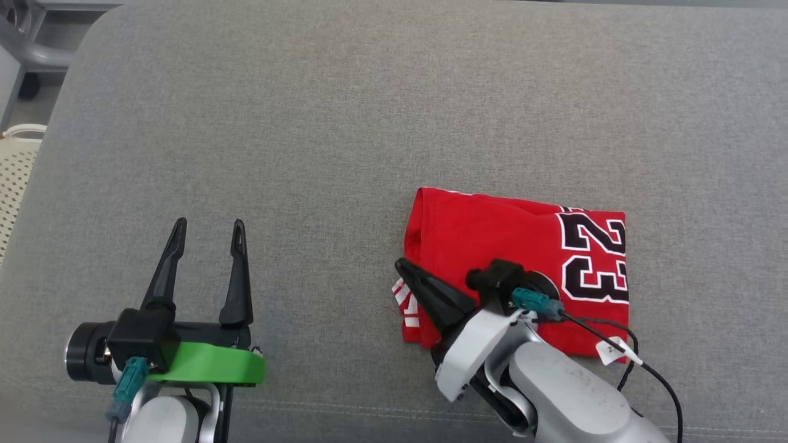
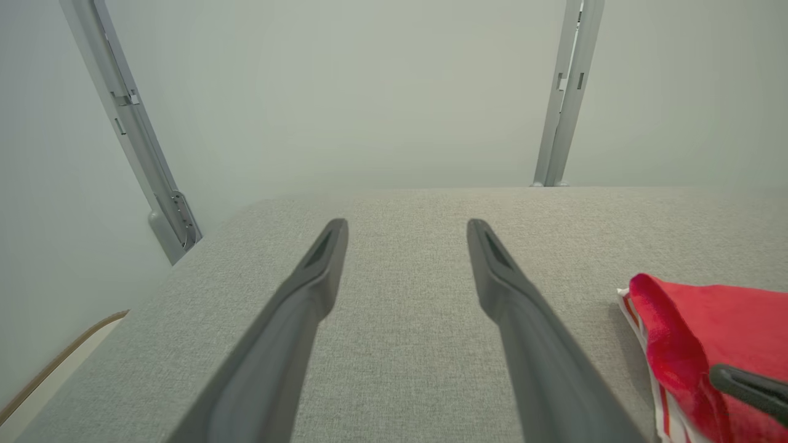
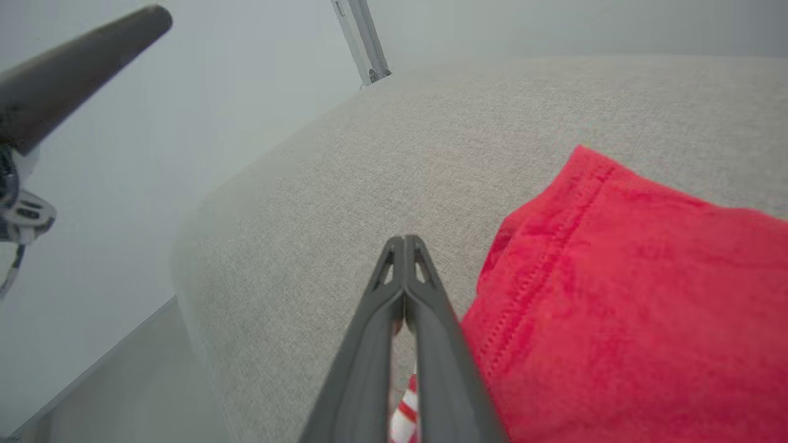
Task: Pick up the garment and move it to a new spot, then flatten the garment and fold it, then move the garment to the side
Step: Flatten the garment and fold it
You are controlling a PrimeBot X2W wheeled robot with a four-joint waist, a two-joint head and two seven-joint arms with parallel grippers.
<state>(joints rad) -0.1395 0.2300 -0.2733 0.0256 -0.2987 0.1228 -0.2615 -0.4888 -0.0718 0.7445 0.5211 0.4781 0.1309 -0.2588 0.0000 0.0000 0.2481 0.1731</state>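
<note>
The garment [image 1: 492, 246] is a red jersey with a black-and-white 23, folded into a rectangle on the right middle of the grey fabric surface [image 1: 308, 123]. My right gripper [image 1: 403, 266] is shut and lies over the garment's left edge, its tip just past that edge. In the right wrist view the closed fingers [image 3: 404, 240] point over bare grey fabric, with the garment [image 3: 615, 295] beside and under them; nothing shows pinched at the tips. My left gripper [image 1: 207, 231] stands open at the lower left, well clear of the garment. Its wrist view shows the gripper [image 2: 406, 227] over bare fabric and the garment [image 2: 708, 320] at the right.
A pale perforated basket [image 1: 15, 178] sits beyond the surface's left edge, and a grey metal frame [image 1: 31, 43] stands at the upper left. Two metal posts [image 2: 566, 92] rise behind the far edge. Bare grey fabric stretches across the far and left parts.
</note>
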